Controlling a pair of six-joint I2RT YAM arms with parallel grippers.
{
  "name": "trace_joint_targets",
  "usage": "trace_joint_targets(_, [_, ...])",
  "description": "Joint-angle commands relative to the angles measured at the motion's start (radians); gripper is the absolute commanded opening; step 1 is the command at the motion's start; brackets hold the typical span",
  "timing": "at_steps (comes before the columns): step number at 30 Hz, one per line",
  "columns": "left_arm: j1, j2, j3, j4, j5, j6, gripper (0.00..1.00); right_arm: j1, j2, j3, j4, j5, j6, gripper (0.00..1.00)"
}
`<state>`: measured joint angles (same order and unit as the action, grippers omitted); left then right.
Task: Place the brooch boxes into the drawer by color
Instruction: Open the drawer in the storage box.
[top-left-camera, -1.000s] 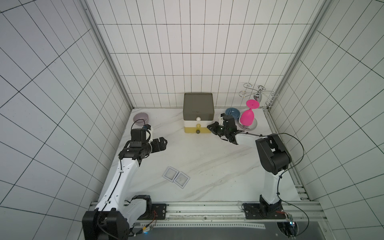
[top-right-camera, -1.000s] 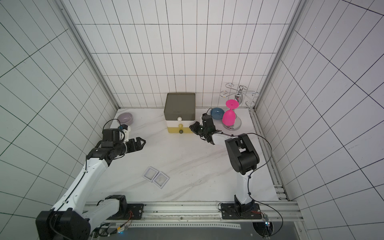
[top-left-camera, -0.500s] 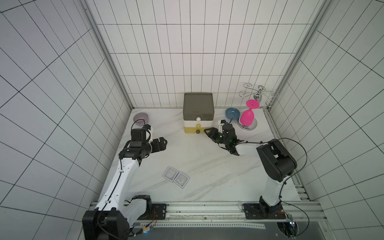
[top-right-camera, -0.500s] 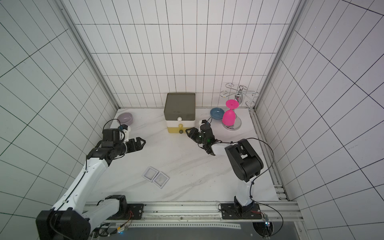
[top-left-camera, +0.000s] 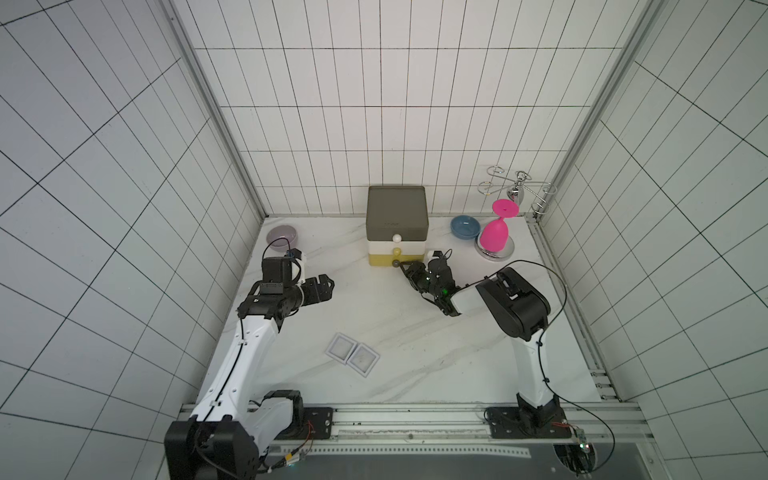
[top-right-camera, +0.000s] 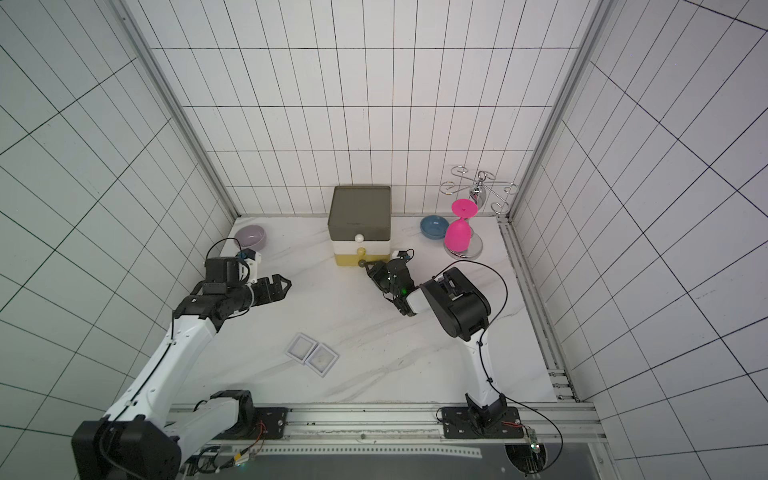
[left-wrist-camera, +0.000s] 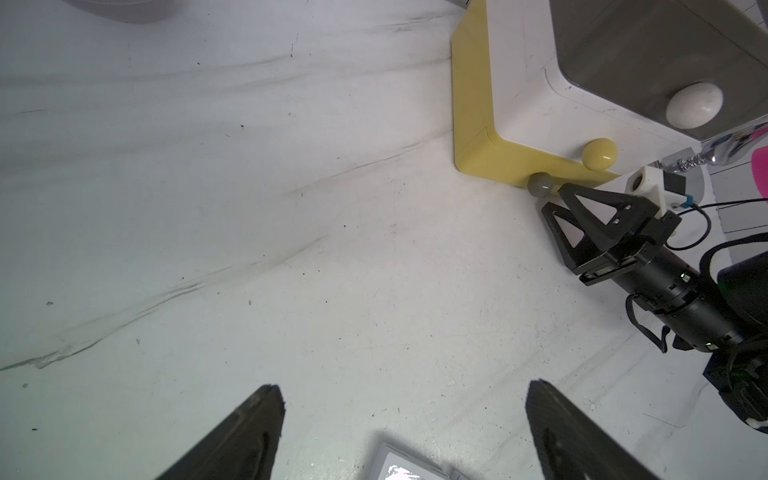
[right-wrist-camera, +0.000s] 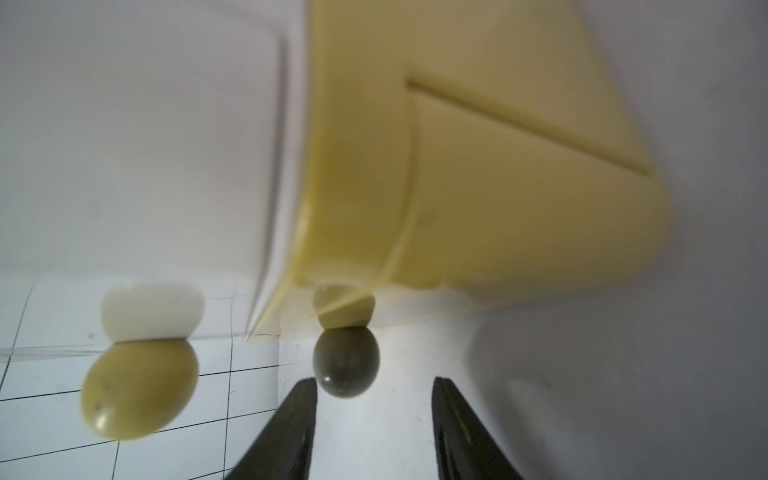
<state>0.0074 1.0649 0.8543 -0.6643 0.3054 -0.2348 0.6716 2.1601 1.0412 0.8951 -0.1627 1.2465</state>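
Observation:
The drawer (top-left-camera: 397, 224) (top-right-camera: 359, 226) stands at the back: a dark olive-grey tier on top, a white tier in the middle, a yellow tier at the bottom. All tiers look closed. My right gripper (top-left-camera: 405, 270) (right-wrist-camera: 374, 380) is open at the yellow tier's grey knob (right-wrist-camera: 346, 361) (left-wrist-camera: 539, 184). The knob sits just past the fingertips, close to one finger (right-wrist-camera: 305, 395), and is not gripped. Two pale brooch boxes (top-left-camera: 341, 346) (top-left-camera: 364, 359) lie side by side at the front. My left gripper (top-left-camera: 328, 286) (left-wrist-camera: 403, 390) hangs wide open and empty, with one box's (left-wrist-camera: 411, 465) edge below it.
A lilac bowl (top-left-camera: 282, 237) sits at the back left. A blue bowl (top-left-camera: 465, 226) and an upturned pink goblet (top-left-camera: 494, 235) on a metal stand are at the back right, under a wire rack (top-left-camera: 515, 189). Tiled walls enclose three sides.
My right gripper has moved left from beside the chest to the grey knob of the yellow tier. The left arm and the boxes have not moved.

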Motion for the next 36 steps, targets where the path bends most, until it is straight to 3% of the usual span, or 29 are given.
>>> trace_joint_targets(1, [-0.002, 0.008, 0.028, -0.017, 0.001, 0.016, 0.95, 0.020, 0.016, 0.058, 0.008, 0.037, 0.016, 0.49])
trace_joint_targets(36, [-0.020, -0.031, -0.006, 0.022, 0.005, 0.002, 0.95, 0.091, 0.136, 0.157, 0.138, 0.132, 0.126, 0.49])
